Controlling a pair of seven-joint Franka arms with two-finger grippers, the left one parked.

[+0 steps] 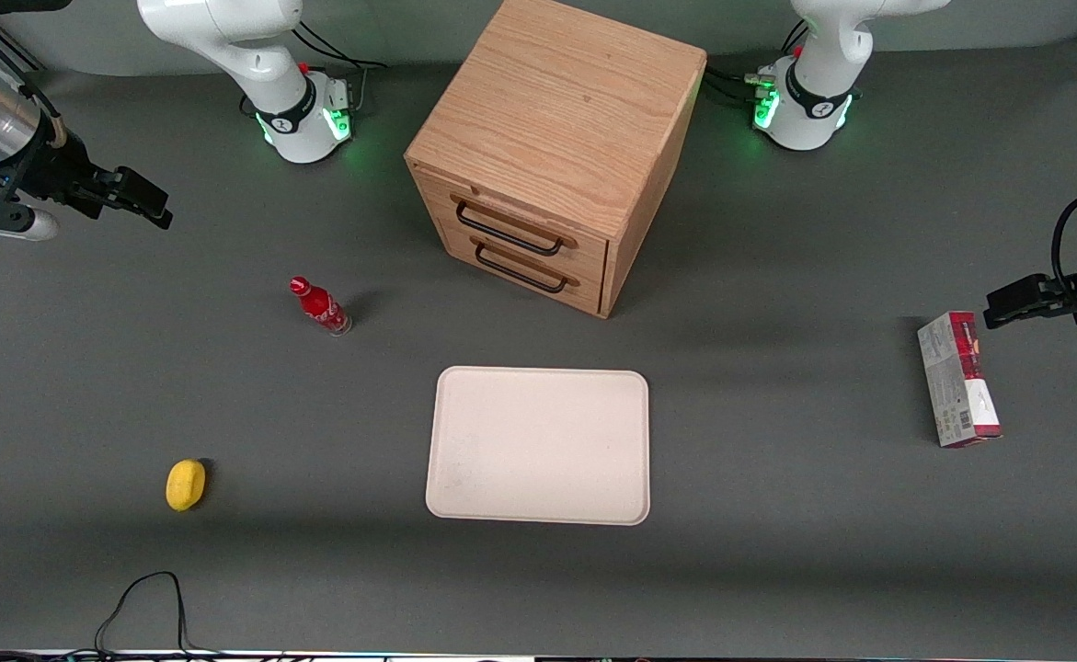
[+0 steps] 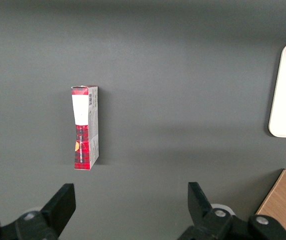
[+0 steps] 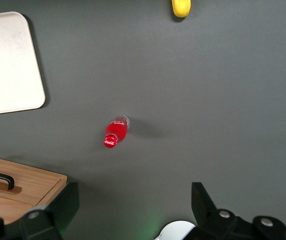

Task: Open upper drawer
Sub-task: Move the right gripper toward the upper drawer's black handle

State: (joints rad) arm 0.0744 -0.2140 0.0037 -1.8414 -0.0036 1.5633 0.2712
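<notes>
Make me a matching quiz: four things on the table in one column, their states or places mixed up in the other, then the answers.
1. upper drawer
2. bottle
3. tray
4. hand

A. upright, red
B. open, in the air at the working arm's end
C. shut
D. nearer the camera than the cabinet

Pairs: 1-C, 2-A, 3-D, 4-B

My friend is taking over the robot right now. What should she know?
Gripper: open, holding nothing, up above the working arm's end of the table, apart from the cabinet.
Upper drawer: shut, its front flush with the cabinet; its black bar handle is untouched, just above the lower drawer.
Nearby: red bottle stands upright between the gripper and the cabinet; tray lies in front of the drawers.
Done: nothing yet.
Left: reach the upper handle, grip it, pull the drawer out.
</notes>
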